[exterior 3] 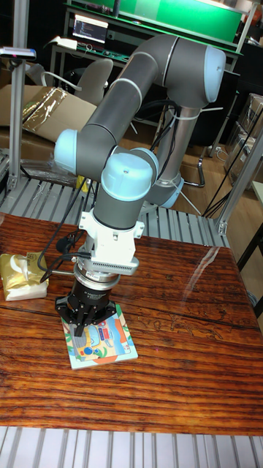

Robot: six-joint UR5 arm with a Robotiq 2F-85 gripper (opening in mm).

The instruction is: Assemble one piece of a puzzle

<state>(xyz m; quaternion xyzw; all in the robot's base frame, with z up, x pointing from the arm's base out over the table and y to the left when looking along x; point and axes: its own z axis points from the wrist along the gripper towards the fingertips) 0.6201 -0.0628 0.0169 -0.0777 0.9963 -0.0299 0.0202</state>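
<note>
Puzzle [104, 344] on glossy wooden table [190, 351], gripper [88, 320] above, cluttered workshop behind.

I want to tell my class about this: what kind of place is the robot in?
Probably a robotics lab or workshop. The robot arm works over a puzzle board on a wooden table, with an office chair and a green bench behind.

Wooden table [183, 351], green board [183, 13] behind
</note>
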